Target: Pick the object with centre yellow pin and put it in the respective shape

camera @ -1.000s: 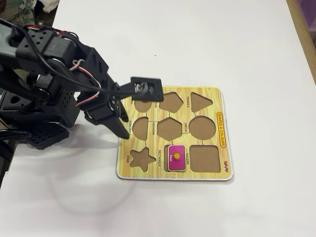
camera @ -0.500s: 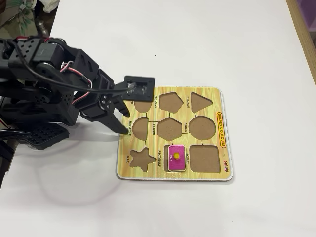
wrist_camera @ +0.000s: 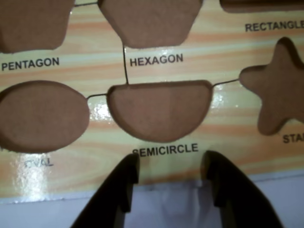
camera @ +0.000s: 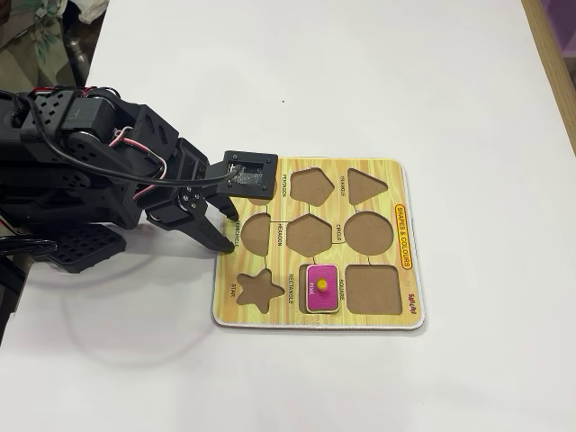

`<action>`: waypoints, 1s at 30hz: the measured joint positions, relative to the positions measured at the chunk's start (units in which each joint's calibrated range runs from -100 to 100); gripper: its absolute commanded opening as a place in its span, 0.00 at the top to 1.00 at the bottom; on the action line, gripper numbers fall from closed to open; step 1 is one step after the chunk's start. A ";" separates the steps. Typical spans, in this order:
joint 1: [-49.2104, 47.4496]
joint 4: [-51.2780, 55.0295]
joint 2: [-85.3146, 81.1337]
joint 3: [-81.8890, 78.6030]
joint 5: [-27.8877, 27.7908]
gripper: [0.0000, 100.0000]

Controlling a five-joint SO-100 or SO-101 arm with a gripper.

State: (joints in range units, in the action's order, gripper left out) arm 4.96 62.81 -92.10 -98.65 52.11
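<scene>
White tabletop (camera: 378,81) fills the fixed view, bare and evenly lit; a strip of wooden edging (camera: 551,63) runs down its right side. All positions below are given relative to the shape board (camera: 378,171), a yellow wood-grain panel with brown cutouts.

My gripper (wrist_camera: 170,166) holds nothing. Its two dark fingers (wrist_camera: 121,190) stand apart, with white table surface visible in the gap between them. In the wrist view the fingertips sit at the board's near edge, directly below the printed word SEMICIRCLE. In the fixed view my gripper (camera: 227,232) is at the board's left edge, level with the semicircle cutout (camera: 256,232).

Proceeding outward in the wrist view: the semicircle cutout (wrist_camera: 159,111) lies just beyond the fingertips. The oval cutout (wrist_camera: 42,116) is to its left, the star cutout (wrist_camera: 278,90) to its right. The hexagon cutout (wrist_camera: 149,21) and pentagon cutout (wrist_camera: 33,21) are in the row behind.

My black arm (camera: 90,153) extends off the board's left side, with red and white wiring along it. The camera mount (camera: 250,173) overhangs the board's upper left corner.

The object with centre yellow pin (camera: 321,287) is a magenta-pink piece seated in the rectangle cutout, in the board's bottom row between the star cutout (camera: 258,287) and the square cutout (camera: 373,289). It is well apart from my gripper.
</scene>
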 measured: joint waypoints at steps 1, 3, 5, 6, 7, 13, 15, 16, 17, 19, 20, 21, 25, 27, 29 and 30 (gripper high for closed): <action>0.00 0.00 -0.17 0.00 0.00 0.84; 0.00 0.00 -0.17 0.00 0.00 0.84; 0.00 0.43 -0.09 0.00 0.00 0.84; 0.00 1.80 -0.77 0.00 0.00 0.84; -0.19 3.00 -0.95 0.00 0.00 0.84; -0.28 8.83 -1.37 0.00 0.00 0.84; -0.28 8.91 -1.37 0.00 -0.21 0.84; -0.28 9.00 -1.37 0.00 -0.31 0.84; -0.28 9.00 -1.37 0.00 -0.31 0.84; -0.28 9.00 -1.37 0.00 -0.31 0.84; -0.28 9.00 -1.37 0.00 -0.31 0.84; -0.28 9.00 -1.37 0.00 -0.31 0.84; -0.28 9.00 -1.37 0.00 -0.31 0.84; -0.28 9.00 -1.37 0.00 -0.31 0.84; -0.28 9.00 -1.37 0.00 -0.31 0.84; -0.28 9.00 -1.37 0.00 -0.31 0.84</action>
State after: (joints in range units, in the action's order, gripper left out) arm 4.68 71.81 -93.47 -98.65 51.79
